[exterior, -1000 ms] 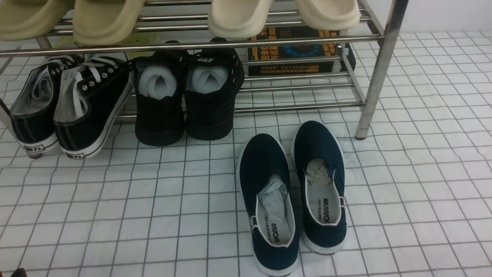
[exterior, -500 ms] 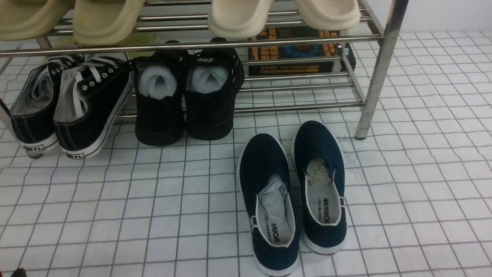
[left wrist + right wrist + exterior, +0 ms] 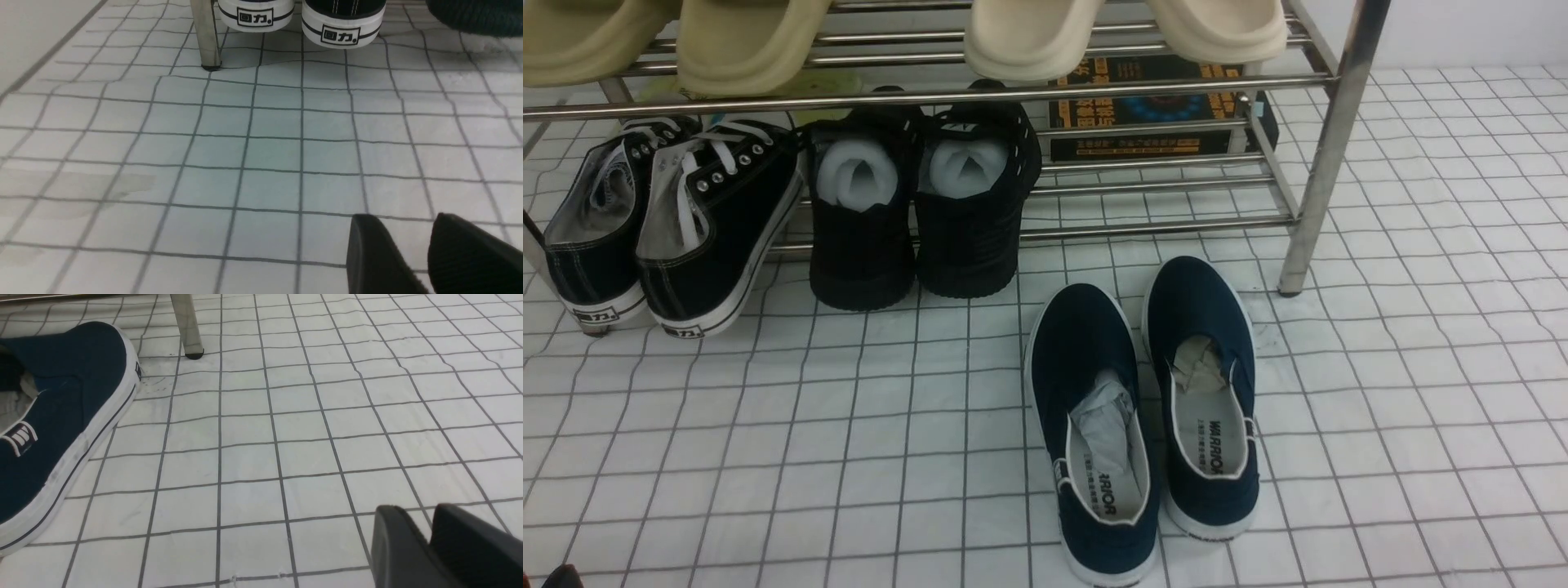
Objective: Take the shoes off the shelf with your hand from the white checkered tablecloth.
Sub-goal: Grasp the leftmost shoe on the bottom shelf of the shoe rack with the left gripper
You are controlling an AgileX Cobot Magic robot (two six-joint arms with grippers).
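Note:
The black canvas sneakers [image 3: 678, 229] with white laces and white soles stand on the lower tier of the steel shelf [image 3: 1331, 147], at its left end, heels toward me. Their white heel labels show in the left wrist view [image 3: 343, 28], beside a shelf leg [image 3: 206, 36]. My left gripper [image 3: 402, 222] is open and empty, low over the white checkered tablecloth [image 3: 849, 457], well short of the sneakers. My right gripper [image 3: 416, 510] is part open and empty over the cloth, right of the navy shoes. Only a dark sliver of the left arm [image 3: 560, 576] shows in the front view.
All-black shoes with white stuffing [image 3: 915, 212] stand on the lower tier next to the sneakers. Navy slip-ons [image 3: 1143, 408] lie on the cloth before the shelf, one also in the right wrist view [image 3: 61, 416]. Beige slippers [image 3: 1045, 33] sit on the upper tier. A dark box [image 3: 1152, 110] lies behind.
The dark sliver at the bottom left corner of the front view has risen very slightly. The shoes have not moved.

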